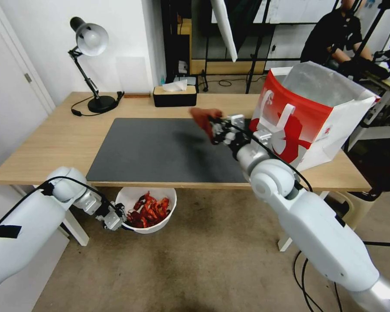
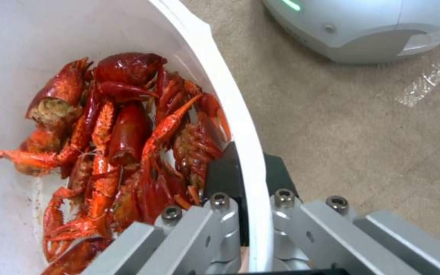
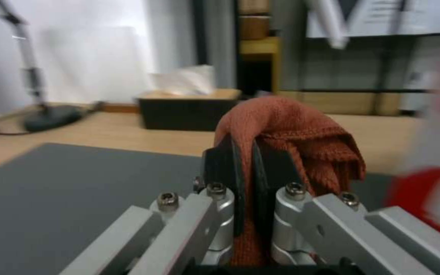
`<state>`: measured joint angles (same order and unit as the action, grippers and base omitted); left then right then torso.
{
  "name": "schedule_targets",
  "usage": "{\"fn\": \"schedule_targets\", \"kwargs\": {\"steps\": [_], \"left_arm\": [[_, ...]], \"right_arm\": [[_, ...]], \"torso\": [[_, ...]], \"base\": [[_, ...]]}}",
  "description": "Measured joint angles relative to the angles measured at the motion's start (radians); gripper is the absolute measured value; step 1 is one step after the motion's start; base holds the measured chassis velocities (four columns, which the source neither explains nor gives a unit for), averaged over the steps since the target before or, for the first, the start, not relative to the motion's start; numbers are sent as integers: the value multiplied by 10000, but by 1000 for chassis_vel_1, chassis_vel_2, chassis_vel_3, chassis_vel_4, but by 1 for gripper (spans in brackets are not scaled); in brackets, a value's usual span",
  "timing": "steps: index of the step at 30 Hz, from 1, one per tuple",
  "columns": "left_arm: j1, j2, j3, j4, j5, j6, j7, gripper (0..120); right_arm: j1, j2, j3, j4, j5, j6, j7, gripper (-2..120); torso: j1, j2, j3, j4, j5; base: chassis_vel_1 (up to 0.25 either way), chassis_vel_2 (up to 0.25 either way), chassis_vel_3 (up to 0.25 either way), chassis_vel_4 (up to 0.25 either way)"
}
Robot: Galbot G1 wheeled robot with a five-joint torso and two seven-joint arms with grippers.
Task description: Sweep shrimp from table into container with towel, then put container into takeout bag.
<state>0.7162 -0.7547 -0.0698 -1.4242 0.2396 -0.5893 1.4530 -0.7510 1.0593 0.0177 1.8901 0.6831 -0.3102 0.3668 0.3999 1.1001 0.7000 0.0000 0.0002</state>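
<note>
Head view: the long light-wood table [image 1: 65,138] with its large dark grey mat [image 1: 160,149] stands ahead; the round white plastic container [image 1: 148,210] is held below the table's near edge, above the floor, by the left gripper [image 1: 117,221], which is clamped on the bowl's rim at the side nearest the robot's left arm; the many small red-orange curled shrimp [image 1: 148,211] lie heaped inside the bowl. In the left wrist view the same left gripper [image 2: 248,214] has one black pad inside the white container [image 2: 220,88] wall and one outside, pinching the rim between them; the shrimp [image 2: 123,145] are piled against the inner wall right beside the inner pad; beige floor lies beyond the rim.

The right gripper [image 1: 214,125] is raised over the far right part of the mat, just beside the large red-and-white paper takeout bag [image 1: 307,117]; it is closed on the small reddish-brown soft towel [image 1: 202,118], which bunches out past the fingertips. In the right wrist view the right gripper [image 3: 244,179] has its two black pads pressed together with the towel [image 3: 291,133] folded between and over them; the bag, standing open and upright on the table's right end, shows only as a red-and-white blur at the right edge; a black tissue box [image 1: 174,95] and a black desk lamp [image 1: 91,65] sit near the table's far edge.
</note>
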Motion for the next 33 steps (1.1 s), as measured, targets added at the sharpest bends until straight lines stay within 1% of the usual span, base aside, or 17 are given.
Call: {"fn": "schedule_targets", "kwargs": {"steps": [11,12,13,14,17,18,21,22,24,25,27,28,30,31,33], "left_arm": [[93,31,-51,0,1,-20,-1,0],[117,35,-62,0,3,-26,-3,0],[123,32,-63,0,13,-29,-4,0],[123,32,-63,0,13,-29,-4,0],[73,1,-64,0,25,-28,-3,0],[73,1,-64,0,25,-28,-3,0],[73,-51,-53,2,33,-22,11,0],[73,-51,-53,2,33,-22,11,0],[72,-70,-45,6,34,-13,17,0],[72,-70,-45,6,34,-13,17,0],[82,-66,-44,6,35,-15,17,0],[82,-66,-44,6,35,-15,17,0],[119,-64,-47,1,34,-20,17,0],[119,-64,-47,1,34,-20,17,0],[167,-67,-64,-19,35,-29,16,0]], "right_arm": [[-448,-57,300,51,-215,-16,399,2],[-620,-82,393,56,-281,-36,510,16],[-792,-92,475,70,-357,-113,605,20],[-792,-92,475,70,-357,-113,605,20],[-1371,-35,536,221,-514,-634,1160,35],[-1371,-35,536,221,-514,-634,1160,35],[-1540,78,520,338,-545,-948,1543,50],[-1540,78,520,338,-545,-948,1543,50],[-1561,90,551,346,-600,-1197,1728,60],[-1561,90,551,346,-600,-1197,1728,60],[-1683,35,635,412,-666,-1397,1864,72],[-1683,35,635,412,-666,-1397,1864,72],[-1821,-43,709,550,-694,-1440,1882,83],[-1821,-43,709,550,-694,-1440,1882,83],[-1971,-81,761,657,-810,-1329,1839,92]], "torso": [[0,-1,0,1,1],[0,-1,0,1,-1],[1,0,0,3,-1],[1,0,0,3,-1],[0,0,0,-2,0],[0,0,0,-2,0],[0,0,0,1,-3],[0,0,0,1,-3],[1,0,0,1,-2],[1,0,0,1,-2],[1,0,0,1,-2],[1,0,0,1,-2],[1,0,0,0,-2],[1,0,0,0,-2],[0,0,0,0,-2]], "base": [[0,0,0,0],[0,0,0,0],[0,0,0,0],[0,0,0,0],[0,0,0,0],[0,0,0,0],[0,0,0,0],[0,0,0,0],[0,0,0,0],[0,0,0,0],[0,0,0,0],[0,0,0,0],[0,0,0,0],[0,0,0,0],[0,0,0,0]]}}
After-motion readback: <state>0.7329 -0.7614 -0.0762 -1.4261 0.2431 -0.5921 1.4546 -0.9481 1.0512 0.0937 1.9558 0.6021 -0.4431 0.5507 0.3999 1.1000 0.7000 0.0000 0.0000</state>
